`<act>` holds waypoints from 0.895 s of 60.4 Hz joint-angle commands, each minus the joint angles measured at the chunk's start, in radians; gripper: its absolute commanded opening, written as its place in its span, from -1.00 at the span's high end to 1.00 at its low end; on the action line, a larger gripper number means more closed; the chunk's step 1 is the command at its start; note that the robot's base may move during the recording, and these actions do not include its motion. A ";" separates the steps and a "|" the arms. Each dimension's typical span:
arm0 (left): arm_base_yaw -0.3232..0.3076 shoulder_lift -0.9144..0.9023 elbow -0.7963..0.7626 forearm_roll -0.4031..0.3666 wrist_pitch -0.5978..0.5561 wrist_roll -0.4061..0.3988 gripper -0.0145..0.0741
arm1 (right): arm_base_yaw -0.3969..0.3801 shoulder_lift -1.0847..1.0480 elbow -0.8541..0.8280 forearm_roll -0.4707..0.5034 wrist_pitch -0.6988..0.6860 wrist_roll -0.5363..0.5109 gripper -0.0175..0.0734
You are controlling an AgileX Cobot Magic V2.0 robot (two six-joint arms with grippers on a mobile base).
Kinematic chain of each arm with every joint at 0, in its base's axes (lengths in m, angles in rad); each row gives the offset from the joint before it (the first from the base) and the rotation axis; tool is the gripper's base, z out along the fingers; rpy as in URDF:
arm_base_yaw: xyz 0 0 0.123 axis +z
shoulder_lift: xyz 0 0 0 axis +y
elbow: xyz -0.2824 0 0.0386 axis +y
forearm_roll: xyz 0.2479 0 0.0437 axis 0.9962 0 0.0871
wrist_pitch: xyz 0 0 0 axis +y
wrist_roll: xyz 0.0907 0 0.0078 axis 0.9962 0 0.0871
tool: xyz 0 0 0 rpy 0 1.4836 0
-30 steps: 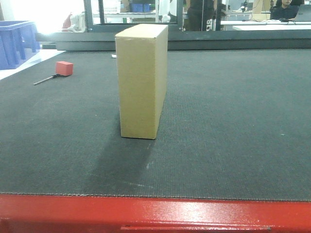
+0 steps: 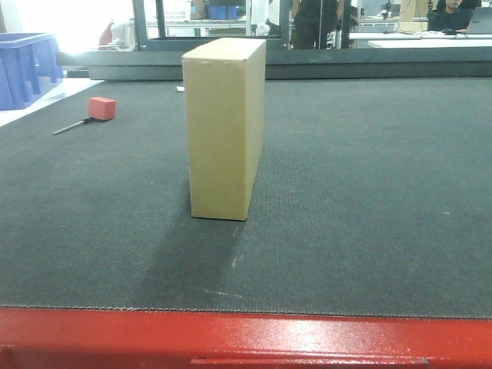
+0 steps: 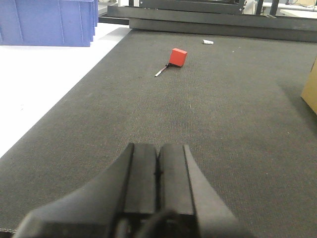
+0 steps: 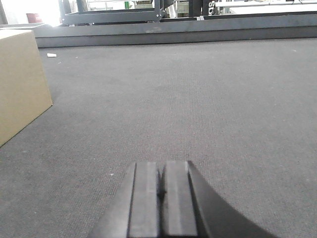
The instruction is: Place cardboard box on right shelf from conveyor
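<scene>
Front-facing view: cardboard box (image 2: pixel 223 131) is standing upright on conveyor (image 2: pixel 369 192). Left gripper (image 3: pixel 157 148) and right gripper (image 4: pixel 159 166) are hovering — jaws closed.

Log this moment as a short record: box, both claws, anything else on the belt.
box: cardboard box upright on its narrow side on the conveyor, nothing touching it
left claw: shut, empty, low over the conveyor
right claw: shut, empty, box to its left
other: red block on the conveyor, blue bin beyond its left edge

Workshop: conveyor (image 2: pixel 369 192), blue bins (image 2: pixel 27 69)
</scene>
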 commanded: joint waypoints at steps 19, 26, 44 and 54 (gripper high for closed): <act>0.000 -0.015 0.008 -0.006 -0.085 0.000 0.94 | -0.003 -0.019 -0.015 0.003 -0.192 -0.004 0.56; 0.000 -0.015 0.008 -0.006 -0.085 0.000 0.93 | -0.003 -0.012 -0.098 0.003 -0.157 -0.004 0.56; 0.000 -0.015 0.008 -0.006 -0.085 0.000 0.94 | 0.004 0.270 -0.442 0.003 -0.031 0.001 0.27; 0.000 -0.015 0.008 -0.006 -0.085 0.000 0.94 | 0.073 0.494 -0.575 0.000 -0.038 0.001 -0.48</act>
